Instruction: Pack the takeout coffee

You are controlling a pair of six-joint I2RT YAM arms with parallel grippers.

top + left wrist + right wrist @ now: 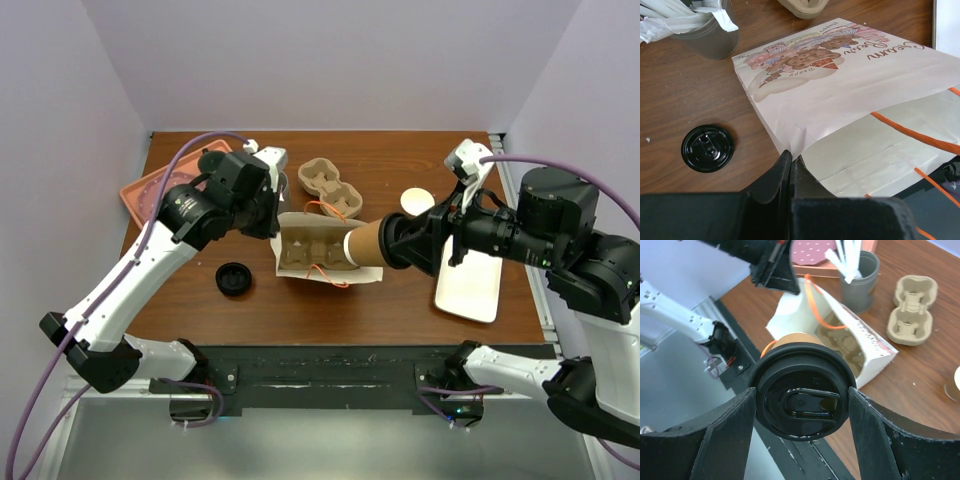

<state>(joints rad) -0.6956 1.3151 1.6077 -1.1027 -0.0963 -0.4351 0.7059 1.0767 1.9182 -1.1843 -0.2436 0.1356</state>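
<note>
Tan-brown paper takeout coffee cup (pixel 366 243) with a pale band at its base and a glossy black sip lid (pixel 802 400) lies on its side in the air. The spread fingers of the right pincer (pixel 392 243) clamp it at the lid rim. Its base end sits at the open mouth of a white paper bag (pixel 292 224) with orange string handles (pixel 811 292). Two cups, one bag, two black lids and two moulded cardboard cup carriers show. Nearest, a loose black round lid (pixel 234 278) lies flat on the brown wooden tabletop (pixel 400 305), left of the bag. At the bag's upper edge the left pincer (pixel 791 159), pressed together, pinches the paper. One carrier (pixel 305 250) lies inside the bag, directly beyond the cup's base. To the right lies a white rectangular tray (pixel 470 285). Farther back sit the second carrier (pixel 330 185), the second cup with its cream round end up, a grey tumbler of white utensils (pixel 858 282) and a pinkish tray (pixel 145 190)
</note>
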